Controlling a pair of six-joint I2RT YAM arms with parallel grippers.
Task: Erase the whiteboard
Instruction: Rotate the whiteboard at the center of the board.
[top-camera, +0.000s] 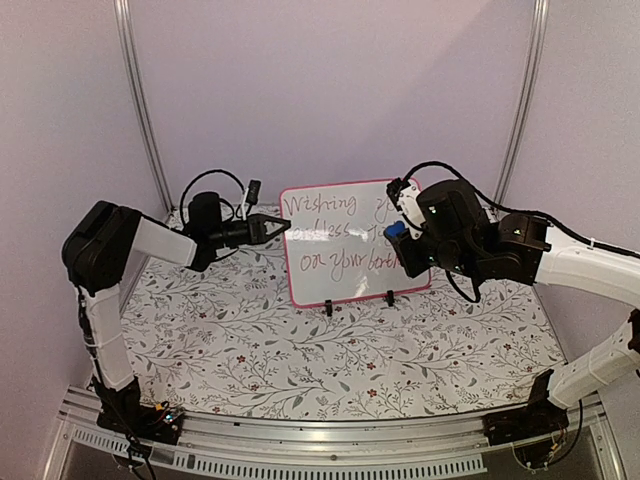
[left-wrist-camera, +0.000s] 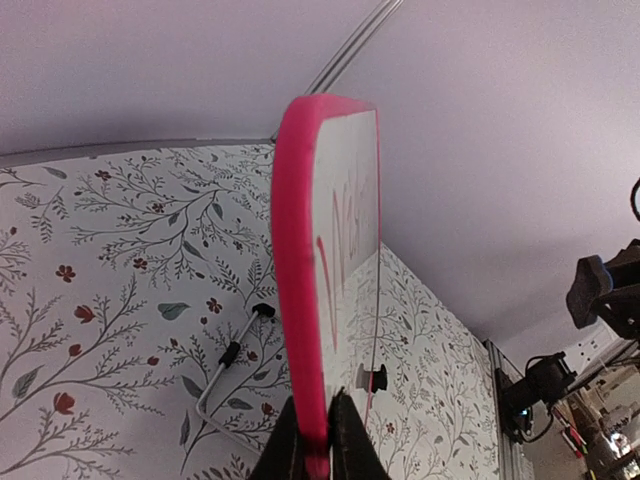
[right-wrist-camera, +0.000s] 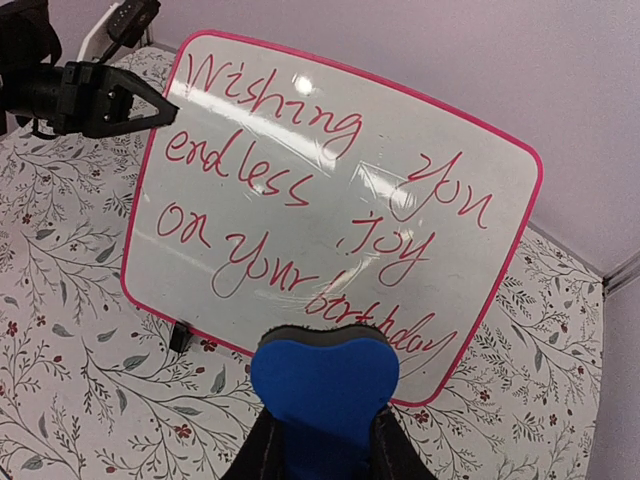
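The whiteboard (top-camera: 345, 250) stands upright on the floral table, pink-framed and covered in red handwriting (right-wrist-camera: 330, 190). My left gripper (top-camera: 283, 227) is shut on the pink frame at the board's upper left edge. In the left wrist view its jaws (left-wrist-camera: 317, 396) pinch that frame (left-wrist-camera: 300, 250) edge-on. My right gripper (top-camera: 398, 238) is shut on a blue eraser (top-camera: 397, 230), which is level with the board's right side. The right wrist view shows the eraser (right-wrist-camera: 323, 375) between the fingers (right-wrist-camera: 323, 410), in front of the board's lower edge.
Two black clip feet (top-camera: 328, 307) (top-camera: 390, 297) hold the board up. A bent wire piece (left-wrist-camera: 230, 355) lies on the table behind the board. A small black-and-white camera (top-camera: 252, 190) sits on my left wrist. Metal posts (top-camera: 140, 100) flank the rear wall.
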